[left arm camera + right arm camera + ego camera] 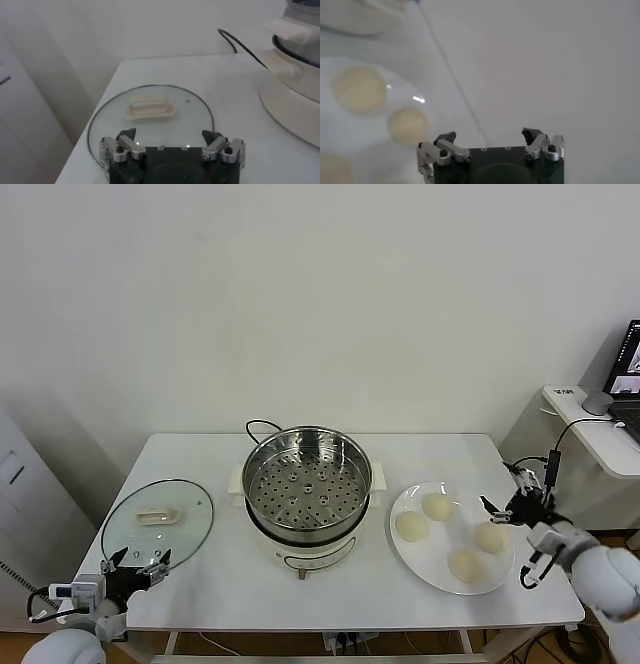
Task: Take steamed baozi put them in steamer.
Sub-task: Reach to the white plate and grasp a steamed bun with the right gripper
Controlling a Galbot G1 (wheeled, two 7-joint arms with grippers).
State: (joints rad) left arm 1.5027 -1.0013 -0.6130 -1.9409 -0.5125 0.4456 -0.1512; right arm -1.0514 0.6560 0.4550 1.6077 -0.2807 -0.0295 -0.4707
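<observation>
Baozi: four steamed baozi lay on a white plate toward the worktop's right edge, none yet in the steamer; two stood nearer the steamer, two nearer the right edge.
Steamer: the steel steamer stood open at the worktop's middle, its perforated floor bare, just beside the plate.
Right gripper: the right gripper hovered at the worktop's right edge, close by the plate's outer rim, fingers spread wide and holding nothing.
Key relation: the buns lay from those fingers toward the worktop's middle, the outermost bun closest; being round, they offered no long axis to line up with. The right arm was plainly the nearer one, and the steamer lay beyond the plate on the same line.
Left gripper: the left gripper rested low at the front-left corner, fingers spread and empty, at the near rim of the glass lid.
Lid: it lay flat near the left edge, handle up.
</observation>
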